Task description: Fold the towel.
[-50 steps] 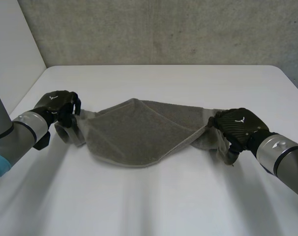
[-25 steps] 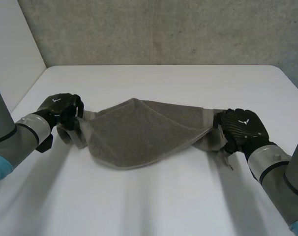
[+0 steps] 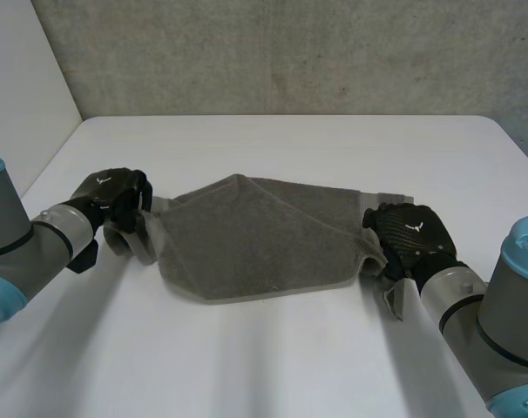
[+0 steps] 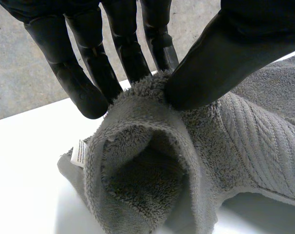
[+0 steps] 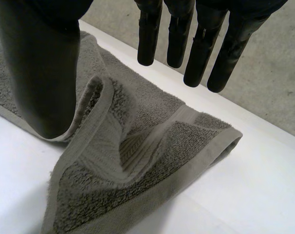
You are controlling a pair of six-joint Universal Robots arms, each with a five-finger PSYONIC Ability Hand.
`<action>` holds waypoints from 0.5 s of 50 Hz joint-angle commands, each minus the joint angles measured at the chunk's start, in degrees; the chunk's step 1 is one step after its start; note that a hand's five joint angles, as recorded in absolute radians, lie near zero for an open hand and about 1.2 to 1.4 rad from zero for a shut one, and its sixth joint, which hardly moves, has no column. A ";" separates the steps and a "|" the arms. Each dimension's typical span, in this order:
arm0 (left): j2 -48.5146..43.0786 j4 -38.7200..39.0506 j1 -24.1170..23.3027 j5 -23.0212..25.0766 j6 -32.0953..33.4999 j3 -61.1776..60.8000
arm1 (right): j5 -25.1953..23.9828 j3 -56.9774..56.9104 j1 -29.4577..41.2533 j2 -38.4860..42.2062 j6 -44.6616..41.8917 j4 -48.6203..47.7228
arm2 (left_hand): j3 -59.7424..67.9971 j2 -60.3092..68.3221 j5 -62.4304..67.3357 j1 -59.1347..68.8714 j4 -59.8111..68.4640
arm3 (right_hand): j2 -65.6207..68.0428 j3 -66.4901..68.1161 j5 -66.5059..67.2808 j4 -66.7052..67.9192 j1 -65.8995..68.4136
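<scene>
The towel (image 3: 255,239) lies rumpled across the middle of the tabletop (image 3: 290,144). My left hand (image 3: 111,196) pinches one end, and my right hand (image 3: 408,235) rests straight-fingered at the other. I judge this the laying-out step; next I need a right-side grip.

The towel (image 3: 255,239) lay across the middle of the table (image 3: 273,357), running from left to right. A wall (image 3: 290,52) stood behind the table's far edge. The left hand (image 3: 114,193) was at the towel's left end, where the cloth bunched into a roll beneath its fingertips, with a label (image 4: 79,152) on that roll's outer side. The right hand (image 3: 409,233) was over the towel's right end, and one corner of the towel lay on the table just near of it.
</scene>
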 commanded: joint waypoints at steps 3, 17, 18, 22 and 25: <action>0.09 0.00 0.00 -0.04 0.03 0.07 | 0.20 0.13 -0.06 -0.03 0.10 0.13 | -8.60 -5.81 -15.45 -3.83 -7.23 | -3.58 -2.81 -0.68 -2.73 -2.78; 1.67 -0.44 0.61 0.13 -1.29 -0.20 | 1.16 -5.58 -0.94 12.10 -0.60 -2.06 | -8.60 -5.81 -15.45 -3.83 -7.23 | 28.04 28.81 30.95 28.89 28.84; 2.19 -0.53 0.70 0.22 -2.07 -0.20 | 1.16 -6.36 -0.94 12.27 -0.69 -1.80 | -8.60 -5.81 -15.45 -3.83 -7.23 | 39.04 39.80 41.94 39.88 39.83; 3.69 -0.62 0.96 0.40 -3.57 -0.20 | 0.90 -7.34 -1.12 11.04 -0.69 -0.48 | -8.60 -5.81 -15.45 -3.83 -7.23 | 53.55 54.32 56.45 54.40 54.35; 5.19 -0.62 0.96 0.48 -4.54 0.07 | 0.11 -9.01 -1.47 5.86 -1.04 1.63 | -8.60 -5.81 -15.45 -3.83 -7.23 | 53.55 54.32 56.45 54.40 54.35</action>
